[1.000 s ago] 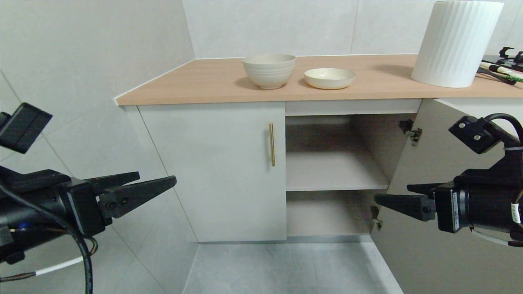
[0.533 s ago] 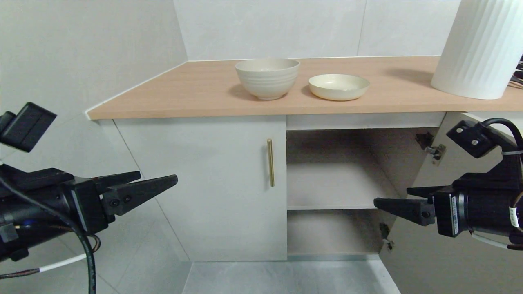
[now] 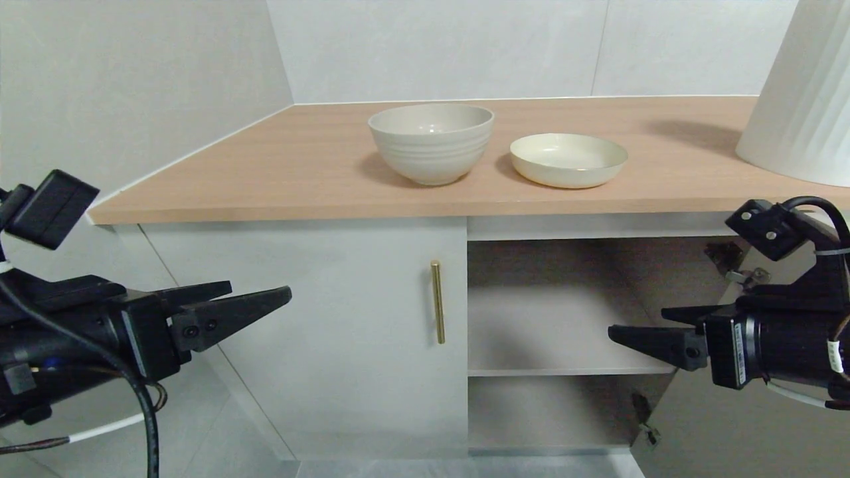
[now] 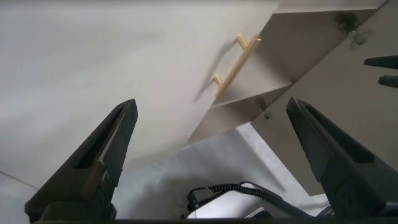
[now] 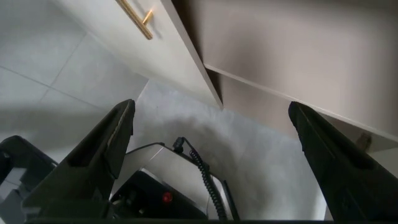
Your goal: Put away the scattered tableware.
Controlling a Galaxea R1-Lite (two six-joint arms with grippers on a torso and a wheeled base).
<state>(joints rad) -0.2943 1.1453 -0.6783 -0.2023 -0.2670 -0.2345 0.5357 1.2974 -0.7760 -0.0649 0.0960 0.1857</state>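
1. The left claw (image 3: pixel 259 290) is spread wide and empty, low on the left, in front of the closed white cabinet door (image 3: pixel 319 332).
2. The right claw (image 3: pixel 637 320) is also spread and empty, near the open cabinet's shelf (image 3: pixel 564 332).
3. A ribbed beige ceramic bowl (image 3: pixel 431 143) and a shallow cream dish (image 3: pixel 568 159) sit side by side, not touching, on the wooden desk (image 3: pixel 265 179) above.

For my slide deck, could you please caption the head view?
Bowl and dish on the counter above an open cabinet, left claw and right claw open at cabinet height.

Bowl (image 3: pixel 431 142) beside dish (image 3: pixel 568 159), upright.
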